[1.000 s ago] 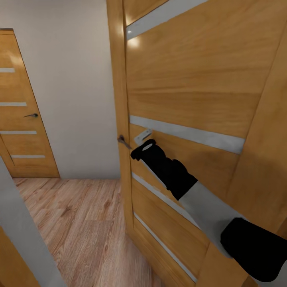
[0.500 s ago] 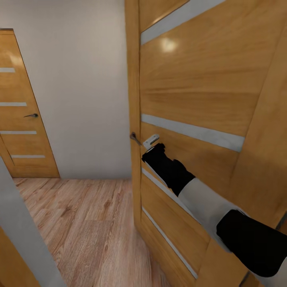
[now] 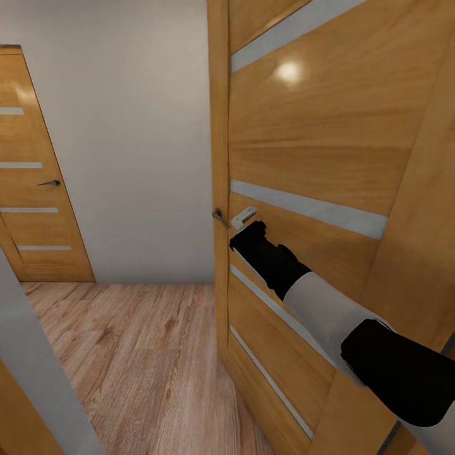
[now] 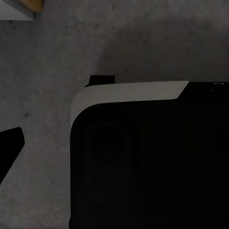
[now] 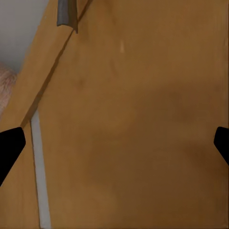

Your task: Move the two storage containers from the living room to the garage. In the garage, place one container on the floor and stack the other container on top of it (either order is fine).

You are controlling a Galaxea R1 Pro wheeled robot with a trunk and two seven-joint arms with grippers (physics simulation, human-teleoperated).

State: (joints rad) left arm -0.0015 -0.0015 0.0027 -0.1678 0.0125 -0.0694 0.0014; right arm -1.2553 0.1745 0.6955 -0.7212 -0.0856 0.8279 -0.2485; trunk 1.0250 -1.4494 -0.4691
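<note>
Progress reads as early or mid-transit: no containers visible in any view, none carried by either arm as far as shown. Door (image 3: 303, 158) work seems to be the step in hand. Hauling and stacking look undone, judging from this.

Right arm stretched forward and up across the orange-brown door with frosted strips, right gripper (image 3: 245, 218) at the door's edge just beside the dark handle (image 3: 219, 218). Whether it touches the handle or the panel, cannot tell. Right wrist view: two dark fingertips (image 5: 10, 145) at opposite edges of the picture, jaws wide apart, nothing between them, door face close ahead.

Left gripper (image 4: 7, 152): one dark fingertip shows over grey speckled floor (image 4: 52, 57), beside the robot's own black and white body; jaw spread not readable.

Beyond the door: wood plank floor (image 3: 133, 354), white wall, second door (image 3: 31, 164) shut.
</note>
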